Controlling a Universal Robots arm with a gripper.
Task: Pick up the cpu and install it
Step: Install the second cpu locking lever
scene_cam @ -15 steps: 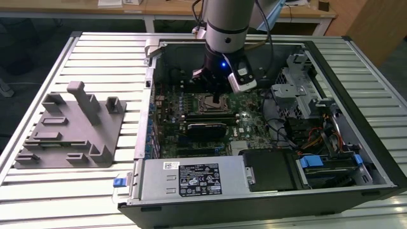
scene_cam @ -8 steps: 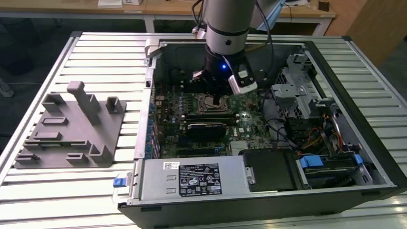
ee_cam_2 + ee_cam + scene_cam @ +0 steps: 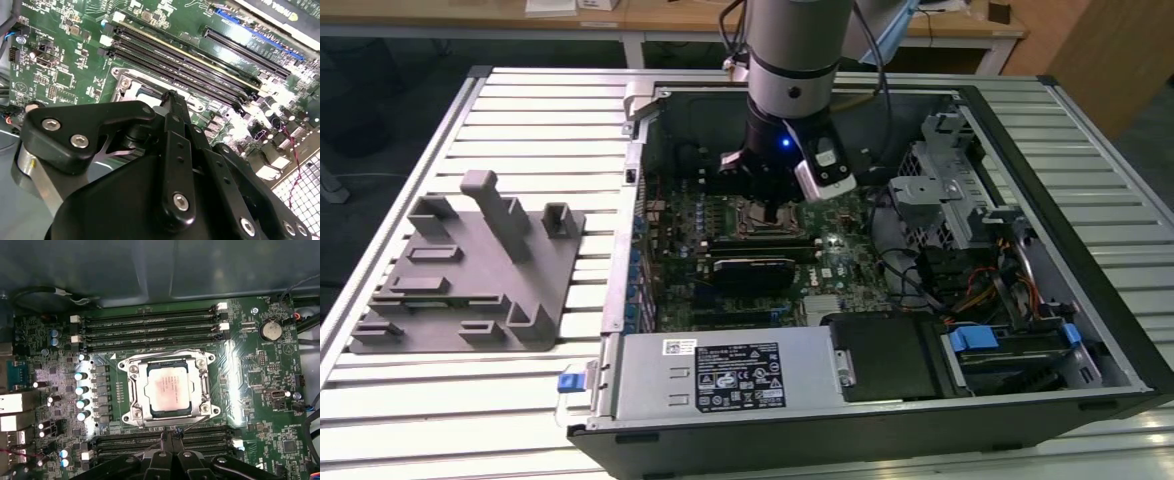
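One cpu (image 3: 169, 389) sits flat in the motherboard socket (image 3: 131, 390), where it belongs; my fingers (image 3: 171, 436) hang pinched together just beside it, holding nothing.

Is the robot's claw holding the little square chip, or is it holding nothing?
Nothing, it seems. The cpu lies in its socket on the motherboard, apart from the gripper, whose fingertips sit together beside the socket with nothing seen between them.

no print clear enough to read
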